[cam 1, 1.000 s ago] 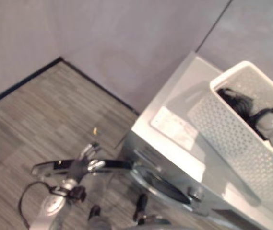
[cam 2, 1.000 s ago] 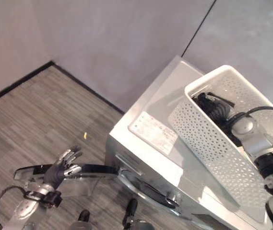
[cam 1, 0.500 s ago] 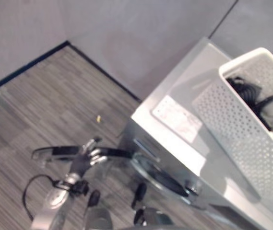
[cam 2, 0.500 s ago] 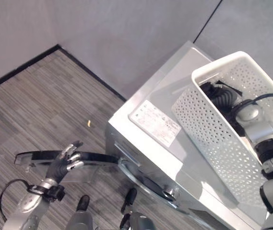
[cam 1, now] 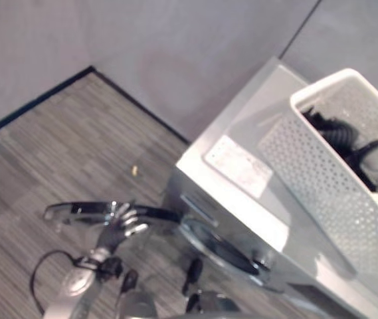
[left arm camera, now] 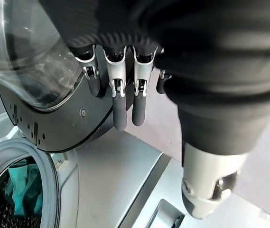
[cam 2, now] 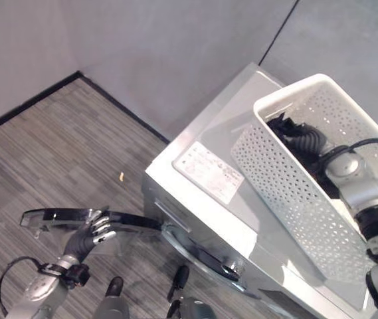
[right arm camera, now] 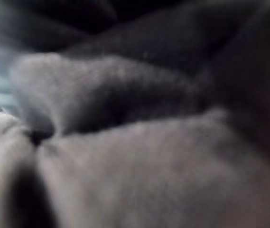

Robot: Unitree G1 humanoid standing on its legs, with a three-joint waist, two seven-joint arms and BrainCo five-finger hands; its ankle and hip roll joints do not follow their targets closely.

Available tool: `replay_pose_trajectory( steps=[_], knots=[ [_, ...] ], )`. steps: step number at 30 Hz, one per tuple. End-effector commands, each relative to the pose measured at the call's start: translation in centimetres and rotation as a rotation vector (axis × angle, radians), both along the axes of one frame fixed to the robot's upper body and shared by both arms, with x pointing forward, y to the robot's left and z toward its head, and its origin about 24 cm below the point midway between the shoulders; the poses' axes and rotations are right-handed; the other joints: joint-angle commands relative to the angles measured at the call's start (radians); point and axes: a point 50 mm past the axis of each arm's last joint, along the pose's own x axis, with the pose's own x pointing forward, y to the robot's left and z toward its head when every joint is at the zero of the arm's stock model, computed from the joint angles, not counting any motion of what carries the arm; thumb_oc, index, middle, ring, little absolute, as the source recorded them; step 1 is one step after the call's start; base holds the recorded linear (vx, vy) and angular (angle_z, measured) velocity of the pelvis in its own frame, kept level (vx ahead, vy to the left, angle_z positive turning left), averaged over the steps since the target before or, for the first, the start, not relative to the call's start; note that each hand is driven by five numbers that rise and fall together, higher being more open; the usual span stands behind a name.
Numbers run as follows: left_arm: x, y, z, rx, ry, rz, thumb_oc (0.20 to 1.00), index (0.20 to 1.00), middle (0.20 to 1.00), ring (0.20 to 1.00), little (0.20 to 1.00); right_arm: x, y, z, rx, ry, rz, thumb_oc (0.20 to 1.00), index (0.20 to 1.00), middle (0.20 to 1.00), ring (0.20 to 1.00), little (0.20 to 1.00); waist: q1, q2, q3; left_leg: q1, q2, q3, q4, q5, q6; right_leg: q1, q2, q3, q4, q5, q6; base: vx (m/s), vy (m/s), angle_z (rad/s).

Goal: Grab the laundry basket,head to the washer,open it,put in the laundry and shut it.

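Observation:
A white perforated laundry basket (cam 2: 288, 179) stands on top of the silver washer (cam 1: 242, 126). My right arm reaches down into it; the right hand's dark ribbed cover (cam 2: 301, 143) shows among the basket's walls, its fingers hidden. Dark cloth (right arm camera: 125, 166) lies right against that hand in the right wrist view. The washer's round door (cam 1: 76, 210) is swung wide open to the left. My left hand (cam 1: 121, 224) rests straight fingers (left arm camera: 120, 104) on the door's dark rim (left arm camera: 54, 123). Teal cloth (left arm camera: 23, 194) lies inside the drum.
The washer stands in a corner against grey walls with a dark baseboard (cam 1: 36, 100). A small yellow scrap (cam 1: 134, 171) lies on the striped grey floor left of the washer. A white label (cam 1: 238, 166) is stuck on the washer's top.
The camera has shifted a little. My left hand has slid slightly lower on the open door's rim. The right arm stays down in the basket.

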Motion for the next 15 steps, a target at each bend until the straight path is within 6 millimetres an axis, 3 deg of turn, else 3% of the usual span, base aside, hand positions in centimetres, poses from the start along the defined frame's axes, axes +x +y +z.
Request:
replay_pose_trajectory(
  steps=[1,8,15],
  knots=[
    [1.7,-0.4,2.2,0.010,-0.134,-0.017,1.000,1.000,1.000,1.000,1.000,-0.9,-1.6,4.1,-0.051,-0.170,-0.061,0.200,0.200,0.200,0.200,0.200,0.004,0.020,-0.023,0.049,0.039,0.085,-0.126,0.118,0.048,0.102,-0.040,-0.005,0.045,-0.159,0.120,0.04,0.067,-0.16],
    [1.5,0.3,2.4,0.035,-0.134,0.001,1.000,1.000,1.000,1.000,1.000,-3.6,-3.1,9.9,-0.153,-0.489,-0.179,0.200,0.200,0.200,0.200,0.200,-0.029,0.009,-0.079,0.113,0.021,0.107,-0.126,0.076,0.068,0.141,-0.049,0.023,0.061,-0.165,0.128,0.04,0.061,-0.12],
    [1.4,0.3,2.4,0.054,-0.127,-0.002,1.000,1.000,1.000,1.000,1.000,-4.5,-2.4,14.5,-0.261,-0.777,-0.277,0.200,0.200,0.200,0.200,0.200,-0.023,0.000,-0.120,0.171,0.008,0.129,-0.125,0.044,0.088,0.177,-0.056,0.050,0.072,-0.171,0.136,0.03,0.071,-0.11]
  ],
)
